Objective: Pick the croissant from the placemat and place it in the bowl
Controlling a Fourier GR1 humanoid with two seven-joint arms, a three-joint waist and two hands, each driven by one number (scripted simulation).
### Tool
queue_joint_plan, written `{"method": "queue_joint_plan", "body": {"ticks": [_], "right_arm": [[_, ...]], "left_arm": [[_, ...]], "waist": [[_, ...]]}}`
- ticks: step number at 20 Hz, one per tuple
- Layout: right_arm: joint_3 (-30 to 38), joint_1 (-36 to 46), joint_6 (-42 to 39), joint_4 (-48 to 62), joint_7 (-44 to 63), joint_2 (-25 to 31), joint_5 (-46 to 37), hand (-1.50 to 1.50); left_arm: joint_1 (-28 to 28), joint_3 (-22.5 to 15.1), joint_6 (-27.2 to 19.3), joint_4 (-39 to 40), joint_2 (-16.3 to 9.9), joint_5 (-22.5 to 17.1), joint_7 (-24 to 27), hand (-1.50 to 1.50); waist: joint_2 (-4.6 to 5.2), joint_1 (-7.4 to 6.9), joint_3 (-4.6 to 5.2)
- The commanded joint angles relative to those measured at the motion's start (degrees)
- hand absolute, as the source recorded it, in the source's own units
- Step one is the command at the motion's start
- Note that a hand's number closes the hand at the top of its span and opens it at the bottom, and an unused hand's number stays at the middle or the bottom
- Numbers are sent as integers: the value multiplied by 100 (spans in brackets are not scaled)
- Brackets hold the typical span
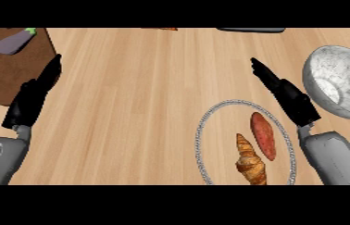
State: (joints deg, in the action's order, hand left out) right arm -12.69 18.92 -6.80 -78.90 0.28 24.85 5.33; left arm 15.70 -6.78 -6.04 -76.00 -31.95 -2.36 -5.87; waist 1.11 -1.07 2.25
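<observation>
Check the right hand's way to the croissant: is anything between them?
Yes, partly. The sweet potato lies on the placemat beside the croissant, on the side nearer the right hand. The bowl stands off to the right, apart from that path.

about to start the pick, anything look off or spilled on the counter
Nothing stands out. The croissant lies whole on the round placemat beside a reddish sweet potato. The bowl sits upright at right, and both hands, left and right, are open, holding nothing.

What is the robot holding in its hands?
Nothing. The left robot hand and right robot hand are both open, and the croissant lies untouched.
</observation>
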Motion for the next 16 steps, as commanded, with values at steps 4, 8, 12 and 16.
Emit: {"method": "queue_joint_plan", "body": {"ticks": [4, 8, 12, 16], "right_arm": [[-66, -48, -2259, 205, -1094, -297, 1660, 150], [1114, -119, -1264, 1187, -2058, 173, 1096, 150], [1120, -215, -3705, 1736, -3334, 388, 2060, -150], [916, -131, -4171, 1532, -4463, 1023, 955, -150]], "left_arm": [[164, 135, -484, -313, 445, -34, 204, 0], [1, 88, -838, -719, 883, -104, 232, 0], [39, -14, -871, -748, 1012, -51, 171, 0], [10, 28, -948, -928, 963, 22, 82, 0]], "waist": [[-57, -110, -265], [-45, -86, -265], [-27, -88, -267], [-73, -50, -257]]}}
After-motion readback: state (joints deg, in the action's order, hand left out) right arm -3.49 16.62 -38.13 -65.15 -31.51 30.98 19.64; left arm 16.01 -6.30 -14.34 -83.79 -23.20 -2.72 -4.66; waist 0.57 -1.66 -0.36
